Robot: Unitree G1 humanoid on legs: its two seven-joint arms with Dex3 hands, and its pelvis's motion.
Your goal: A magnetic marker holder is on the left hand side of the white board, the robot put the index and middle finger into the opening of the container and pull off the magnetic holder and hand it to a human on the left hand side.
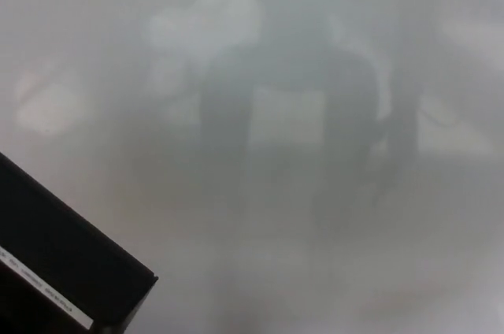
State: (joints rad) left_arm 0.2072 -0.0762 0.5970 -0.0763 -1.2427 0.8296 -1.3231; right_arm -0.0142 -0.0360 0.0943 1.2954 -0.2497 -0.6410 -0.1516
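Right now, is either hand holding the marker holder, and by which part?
Cannot be told. Only a corner of the black marker holder shows at the lower left against the whiteboard. Neither hand is in view, so no hold is visible.

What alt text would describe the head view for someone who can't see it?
A black box-shaped magnetic marker holder with a white label strip fills the lower left corner, tilted, against a glossy white whiteboard showing only blurred grey reflections. No robot hand or person is visible.
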